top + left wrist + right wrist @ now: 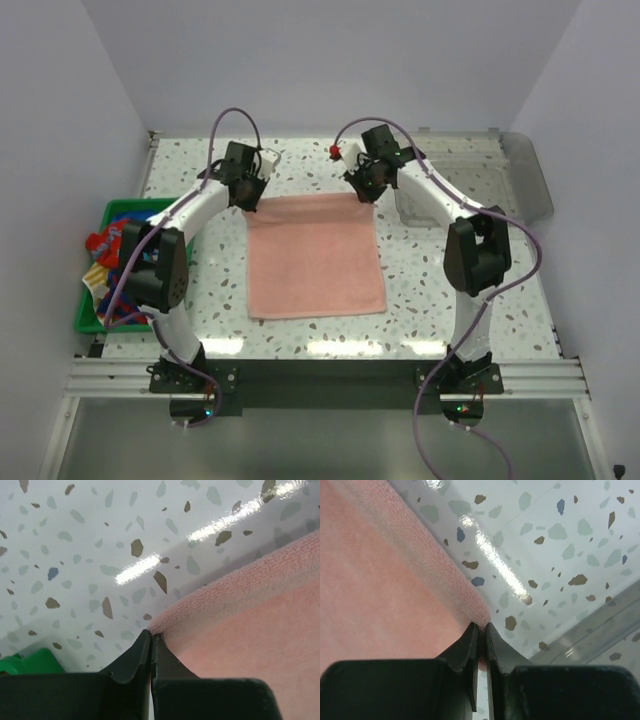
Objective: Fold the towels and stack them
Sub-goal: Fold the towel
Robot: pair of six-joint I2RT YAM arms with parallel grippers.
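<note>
Left wrist view: the left gripper point(151, 633) is seen with its jaws pressed together, no gap left between the dark fingertips. The tips are closed right on a corner of the salmon pink towel point(240, 630). In the right wrist view the right gripper point(481, 625) is drawn almost fully closed, only a thin slit being left between its jaws. The towel's other far corner is held between those tips.

The towel's near part is spread flat on the speckled table point(420, 290), midway between the two arms, its far edge held up in line with both grippers.

A green basket point(90, 312) is placed at the table's left edge, beside the left arm point(190, 215), and other towels point(100, 255) in blue, red and yellowish colours are heaped in it. A clear tray point(520, 180) is set at the far right corner, just beyond the right arm point(440, 200).

Both arms are stretched away from their bases and bent inward at the elbow, wrists tipped down over the towel's far corners. Purple cables point(235, 115) are looped above each wrist.
</note>
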